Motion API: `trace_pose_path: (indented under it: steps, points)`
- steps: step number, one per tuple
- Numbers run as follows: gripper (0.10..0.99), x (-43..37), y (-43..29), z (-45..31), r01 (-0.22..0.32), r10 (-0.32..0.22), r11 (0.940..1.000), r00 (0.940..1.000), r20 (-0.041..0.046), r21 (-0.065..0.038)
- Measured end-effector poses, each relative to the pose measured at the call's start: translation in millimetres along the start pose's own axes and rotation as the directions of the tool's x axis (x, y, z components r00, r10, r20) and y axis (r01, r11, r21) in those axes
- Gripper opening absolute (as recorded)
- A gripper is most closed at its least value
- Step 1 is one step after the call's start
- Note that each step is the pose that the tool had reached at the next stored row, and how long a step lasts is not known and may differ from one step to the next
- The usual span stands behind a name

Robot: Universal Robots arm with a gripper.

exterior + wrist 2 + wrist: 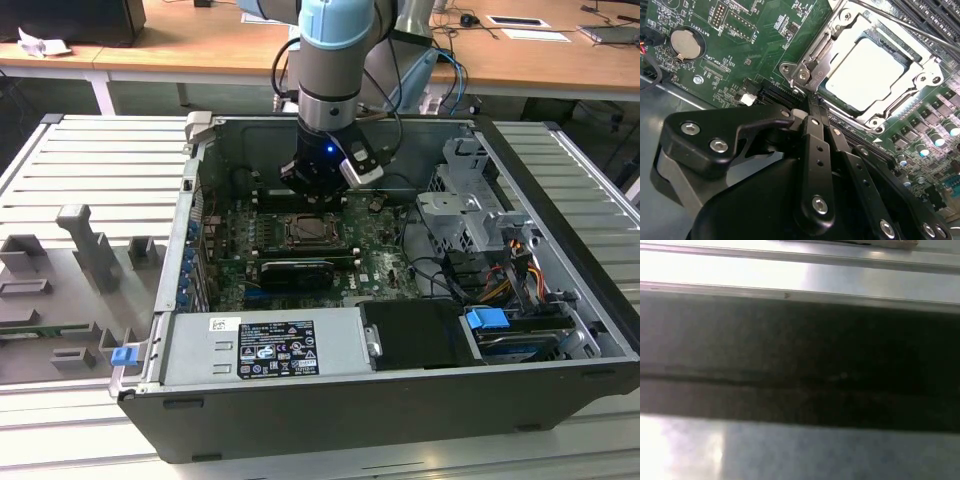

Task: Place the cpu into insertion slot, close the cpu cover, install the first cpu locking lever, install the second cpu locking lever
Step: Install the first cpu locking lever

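In the exterior view my gripper (314,192) reaches down into the open computer case, just behind the insertion slot (311,232) on the green motherboard (380,262). In the second wrist view the cpu (867,70) lies flat in the slot, its silver top showing through the cut-out of the cpu cover (832,40). The cover lies down over it. A thin metal lever rod (925,31) runs along the far side of the socket. My gripper (815,107) is shut with nothing between its black fingers (812,135). Its tips sit at the socket's near corner.
A coin battery (686,42) and memory slots (935,15) flank the socket. A long black card (292,270) lies in front of the socket. The power supply (265,345), drive cage (470,200) and cables (520,270) crowd the case. Grey fixtures (90,245) stand at the exterior view's left.
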State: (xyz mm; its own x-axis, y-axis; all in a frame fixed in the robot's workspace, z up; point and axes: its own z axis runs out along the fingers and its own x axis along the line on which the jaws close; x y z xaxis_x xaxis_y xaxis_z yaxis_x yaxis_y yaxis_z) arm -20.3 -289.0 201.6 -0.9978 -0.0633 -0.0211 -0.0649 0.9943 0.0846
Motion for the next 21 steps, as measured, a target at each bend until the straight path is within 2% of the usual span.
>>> trace_pose_path:
  steps: [2,4,7,11,12,21]
  points:
    - [0.106,0.0,-0.1,0.2,0.0,0.0,1.0,1.0,-0.0001,-0.001]
    - [0.106,-0.1,0.0,0.4,0.0,0.0,1.0,1.0,0.0005,-0.006]
    - [0.106,-0.2,0.2,-1.9,0.0,0.0,1.0,1.0,0.0006,-0.006]
    - [0.106,-0.4,1.2,-14.0,0.0,0.0,1.0,1.0,0.0004,-0.006]
    - [0.106,-0.4,1.3,-15.1,0.0,0.0,1.0,1.0,0.0004,-0.006]
    - [0.106,-0.1,-3.6,-15.6,0.0,0.0,1.0,1.0,0.0004,-0.006]
